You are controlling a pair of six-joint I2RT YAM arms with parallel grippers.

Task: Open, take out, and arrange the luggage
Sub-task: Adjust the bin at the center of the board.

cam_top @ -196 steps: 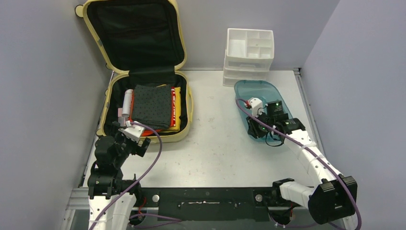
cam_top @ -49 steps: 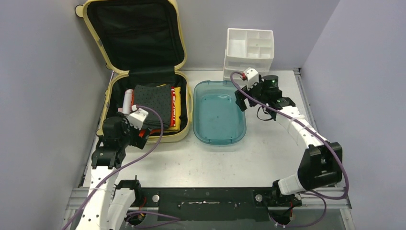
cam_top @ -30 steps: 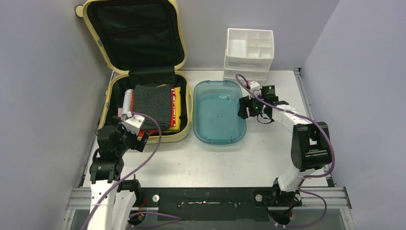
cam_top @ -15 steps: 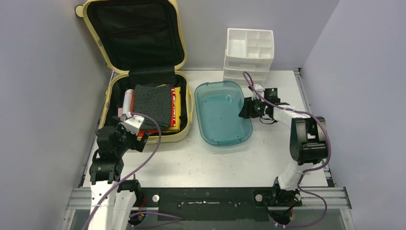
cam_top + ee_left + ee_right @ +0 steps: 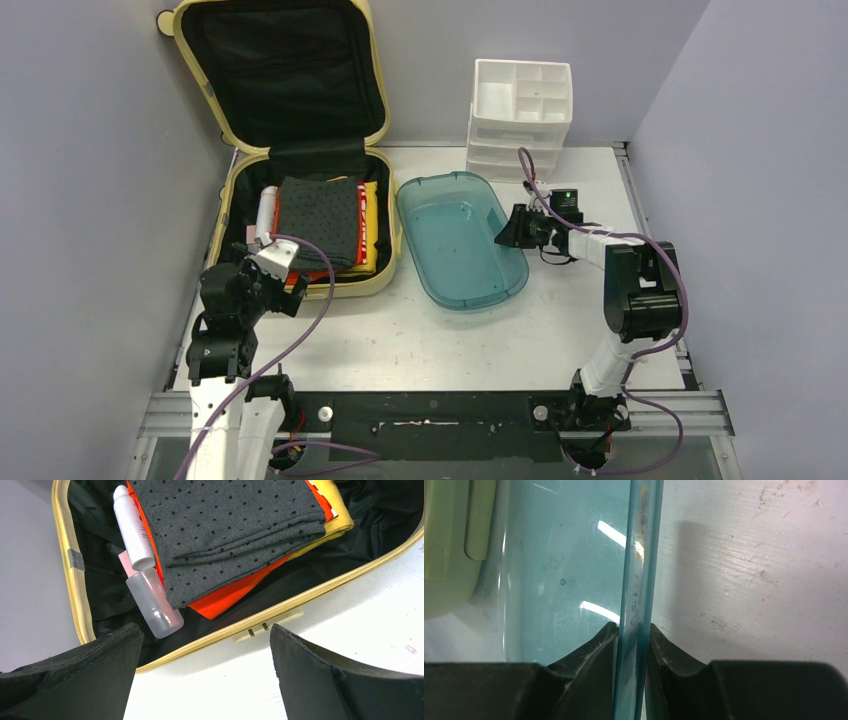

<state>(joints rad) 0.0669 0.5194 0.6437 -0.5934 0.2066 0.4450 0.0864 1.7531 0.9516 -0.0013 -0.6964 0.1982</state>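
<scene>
Luggage [image 5: 285, 80] opened, clothes [image 5: 318, 222] not yet taken out; teal tray [image 5: 460, 250] rim clamped by right gripper [image 5: 631, 630]; left gripper [image 5: 204, 630] held wide open

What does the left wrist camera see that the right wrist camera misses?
Only the left wrist view: inside the luggage, a grey dotted cloth on orange and yellow clothes, a white bottle and a clear bottle beside them, framed by the open left gripper. Only the right wrist view: the right gripper pinching the teal tray at its rim. Both: the luggage's yellow shell and the white table.
</scene>
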